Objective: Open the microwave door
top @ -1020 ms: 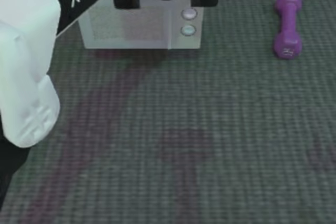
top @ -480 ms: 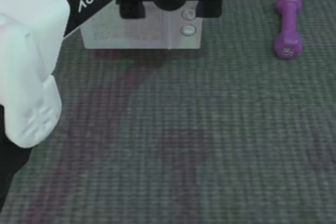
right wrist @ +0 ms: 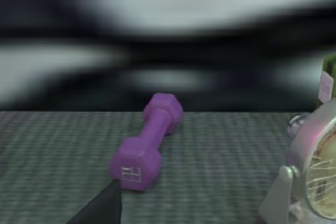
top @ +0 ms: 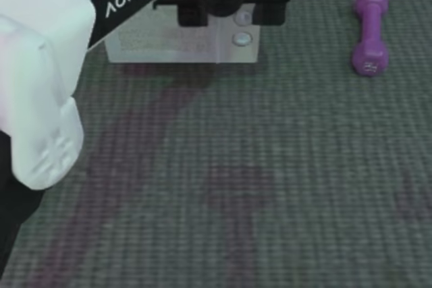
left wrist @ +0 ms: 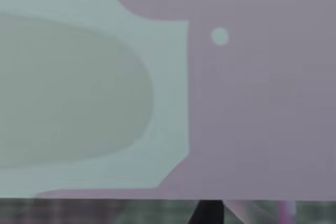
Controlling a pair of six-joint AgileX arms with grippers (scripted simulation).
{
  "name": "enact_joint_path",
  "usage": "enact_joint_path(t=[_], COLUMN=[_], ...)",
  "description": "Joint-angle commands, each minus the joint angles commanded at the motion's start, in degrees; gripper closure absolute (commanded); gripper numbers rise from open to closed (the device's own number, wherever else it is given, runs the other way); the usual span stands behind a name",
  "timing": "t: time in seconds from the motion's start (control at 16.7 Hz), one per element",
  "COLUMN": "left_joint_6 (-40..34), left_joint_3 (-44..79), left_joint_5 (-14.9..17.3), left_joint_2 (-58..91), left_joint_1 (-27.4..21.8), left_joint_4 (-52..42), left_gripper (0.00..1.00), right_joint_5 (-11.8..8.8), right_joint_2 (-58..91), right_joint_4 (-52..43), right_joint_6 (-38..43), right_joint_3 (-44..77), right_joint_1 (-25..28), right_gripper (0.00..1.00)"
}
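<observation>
The white microwave (top: pixel 135 48) stands at the table's back, left of centre. Its door (top: pixel 169 40), a white panel with a grey speckled window, lies flush with the front. One silver knob (top: pixel 241 38) shows to the door's right; the other (top: pixel 245 17) is partly under my arm. My left gripper (top: pixel 231 6) hangs open above the microwave's top front edge, over the door's knob-side end. The left wrist view is filled by a close pale and mauve surface (left wrist: pixel 252 108). My right gripper (right wrist: pixel 105 208) is outside the top view.
A purple dumbbell (top: pixel 370 30) lies at the back right and also shows in the right wrist view as the dumbbell (right wrist: pixel 147 142). A silver round-faced object (right wrist: pixel 312 171) stands beside it there. My left arm's white body (top: pixel 40 79) covers the table's left side.
My left gripper has shifted to the right along the microwave's top, from above the door toward the knob side. The door has not visibly moved.
</observation>
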Motion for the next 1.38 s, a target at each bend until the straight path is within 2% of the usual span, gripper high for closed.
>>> enact_joint_path(t=[0.18,0.24,0.66,0.72,1.14,1.38], left_joint_6=[0.0,0.0,0.0,-0.5,-1.5,-1.7], left_joint_3=[0.0,0.0,0.0,-1.8,-12.0,-13.2], left_joint_5=[0.0,0.0,0.0,1.2,-0.7,-0.9], left_joint_2=[0.0,0.0,0.0,0.6,-6.7,-7.7], left_joint_1=[0.0,0.0,0.0,-1.8,-1.7,-1.7], left_joint_4=[0.0,0.0,0.0,0.2,4.4,5.0], left_gripper=[0.98,1.00,1.00,1.00,1.00,1.00], right_joint_5=[0.0,0.0,0.0,0.0,0.0,0.0], right_joint_2=[0.0,0.0,0.0,0.0,0.0,0.0], right_joint_4=[0.0,0.0,0.0,0.0,0.0,0.0], right_joint_6=[0.0,0.0,0.0,0.0,0.0,0.0], right_joint_3=[0.0,0.0,0.0,0.0,0.0,0.0], right_joint_1=[0.0,0.0,0.0,0.0,0.0,0.0], right_gripper=[0.00,0.00,0.00,0.00,0.00,0.00])
